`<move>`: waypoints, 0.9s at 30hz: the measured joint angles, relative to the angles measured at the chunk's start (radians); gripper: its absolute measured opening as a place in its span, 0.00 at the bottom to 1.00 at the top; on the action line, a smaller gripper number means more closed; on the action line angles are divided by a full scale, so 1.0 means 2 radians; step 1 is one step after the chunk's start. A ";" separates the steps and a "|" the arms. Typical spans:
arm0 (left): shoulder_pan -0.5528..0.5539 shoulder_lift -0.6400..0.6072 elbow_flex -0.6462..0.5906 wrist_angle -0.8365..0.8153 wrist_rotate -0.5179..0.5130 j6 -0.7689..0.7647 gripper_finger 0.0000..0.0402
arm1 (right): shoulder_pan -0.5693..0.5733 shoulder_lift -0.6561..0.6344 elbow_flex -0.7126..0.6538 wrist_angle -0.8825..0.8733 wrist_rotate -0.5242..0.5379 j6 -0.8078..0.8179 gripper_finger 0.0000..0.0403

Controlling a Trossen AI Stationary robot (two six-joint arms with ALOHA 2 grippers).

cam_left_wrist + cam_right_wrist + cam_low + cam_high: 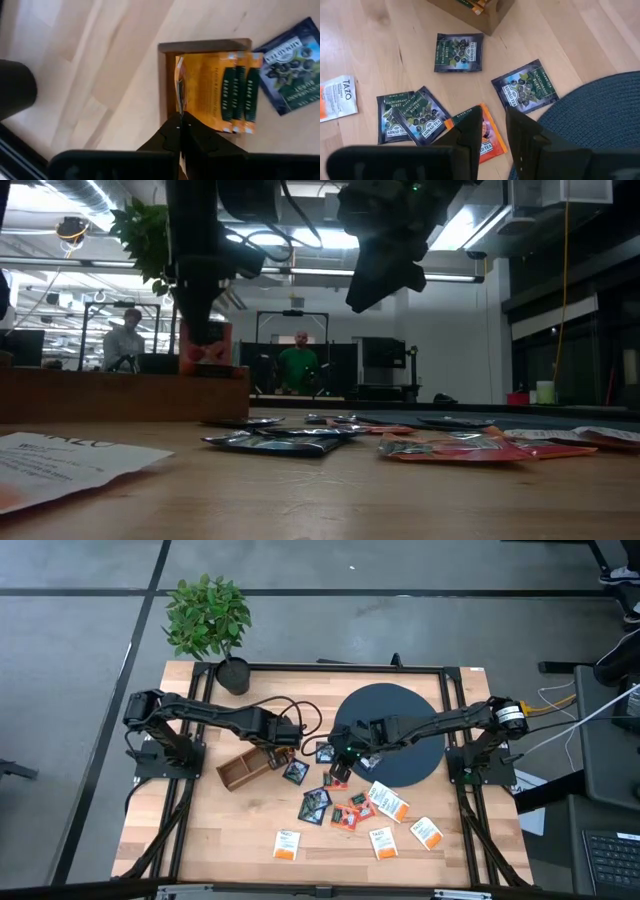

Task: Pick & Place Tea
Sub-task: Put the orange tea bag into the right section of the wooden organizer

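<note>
Tea sachets lie flat on the wooden table: dark blue ones [459, 52], red-orange ones [345, 818] and white ones with an orange band [287, 844]. The brown divided box [243, 769] holds orange sachets [220, 90] in one end compartment. My left gripper [180, 131] hangs over that compartment, shut on a red-orange sachet [205, 350]. My right gripper [492, 131] hovers open above a red-orange sachet [489, 142] beside the dark round disc [400, 730] and touches nothing. My left gripper pinches the red-orange sachet between its two fingers, coming from above and pointing down. In the left wrist view the sachet shows edge-on [178, 95], sticking out past the fingertips. It hangs upright below the fingers, its lower edge about level with the box's rim [120, 380].
A potted plant [208, 620] stands at the table's far left corner. The disc covers the table's far right part [600, 110]. White sachets lie along the near side [427, 832]. People stand in the room beyond the table [300, 365].
</note>
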 joint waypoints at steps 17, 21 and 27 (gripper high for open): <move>0.000 0.000 0.000 0.021 0.012 0.000 0.02 | 0.000 0.000 0.000 0.000 0.000 -0.013 0.22; 0.000 0.000 0.000 0.021 0.021 0.000 0.02 | 0.000 0.000 0.000 0.000 0.000 -0.013 0.22; 0.000 0.000 0.000 0.021 0.030 0.000 0.02 | 0.000 0.000 0.000 0.000 0.000 -0.013 0.22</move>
